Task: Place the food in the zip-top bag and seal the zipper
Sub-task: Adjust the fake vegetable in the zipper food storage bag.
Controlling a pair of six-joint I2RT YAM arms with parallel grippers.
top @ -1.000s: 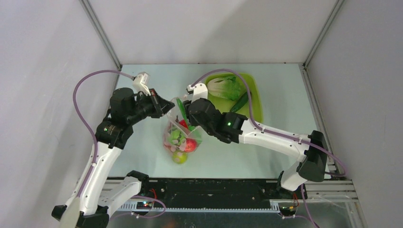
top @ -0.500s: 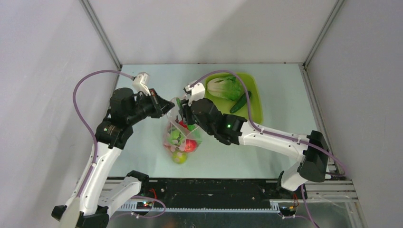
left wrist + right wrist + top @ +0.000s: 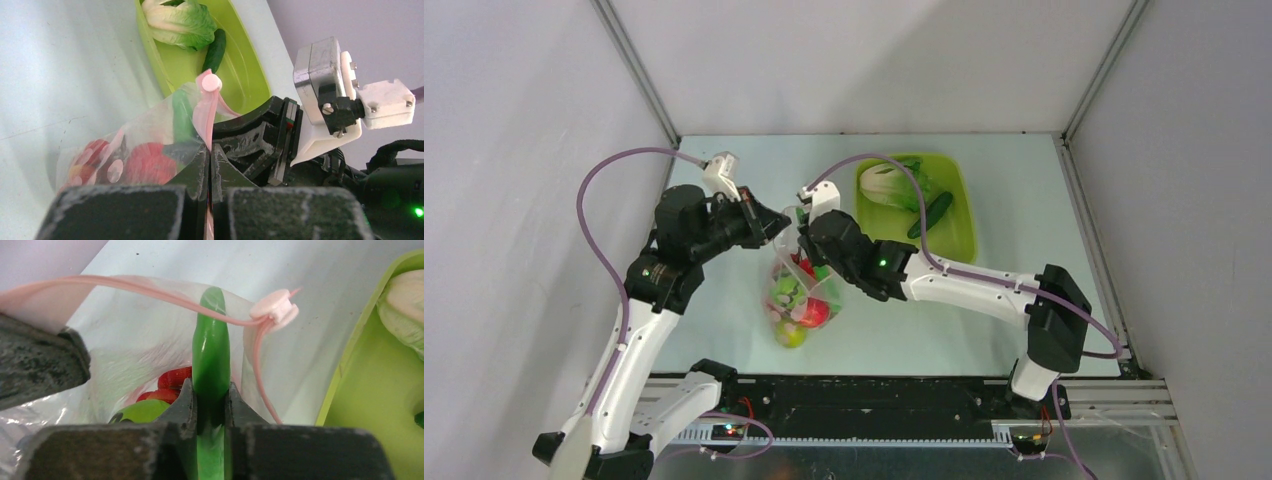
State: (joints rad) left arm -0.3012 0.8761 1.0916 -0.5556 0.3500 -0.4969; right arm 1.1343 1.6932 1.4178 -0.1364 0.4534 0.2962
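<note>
Overhead, the left pincer and the right pincer meet almost tip to tip at the mouth of the zip-top bag. The bag droops below them with toy food bunched in its bottom; whether it rests on the table I cannot tell. The lime-green tray, holding the lettuce and the cucumber, lies behind the right pincer, near but apart. From the left wrist, that pincer's jaws are pressed together on the zipper. The pink strip rises out of them to its slider. Clear film and a red tomato bulge just to their left, and the right pincer's dark body is close on their right. From the right wrist, the right pincer is clamped on a glossy green toy piece that stands out past its tips. The strip crosses in front of this piece, and how far it is through the mouth is hard to tell. The left pincer's finger shows off to the left, at the bag's edge. By the look of it, the film is thin, light, floppy and slick, and would collapse if released. The stiffer strip is therefore the place to hold, and the slider the place to take for sealing. The toys seem hard, smooth and light, apt to squirt from a pinch, so they are best gripped across the middle. The ruffled lettuce is bulkier and probably best taken by its pale stalk.
</note>
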